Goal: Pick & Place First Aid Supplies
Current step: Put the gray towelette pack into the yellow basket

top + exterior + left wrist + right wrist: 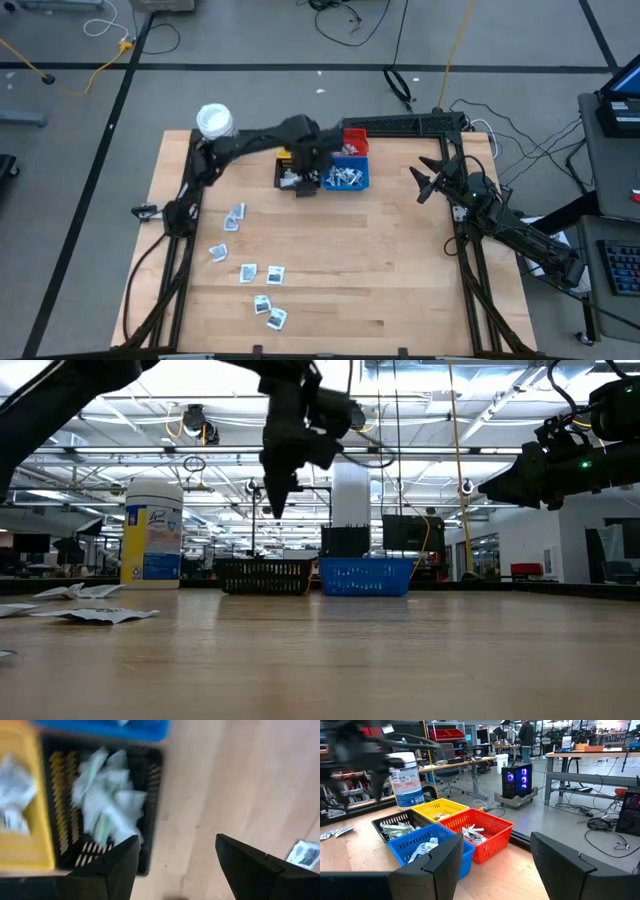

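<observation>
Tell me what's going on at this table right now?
A two-armed robot is sorting first aid packets into small bins. The left claw hangs open and empty above the black bin, which already holds a heap of packets. The yellow bin, red bin and blue bin beside it hold packets too. Several loose packets lie on the wooden table on the left arm's side. The right claw waits open off to the side, clear of the bins.
</observation>
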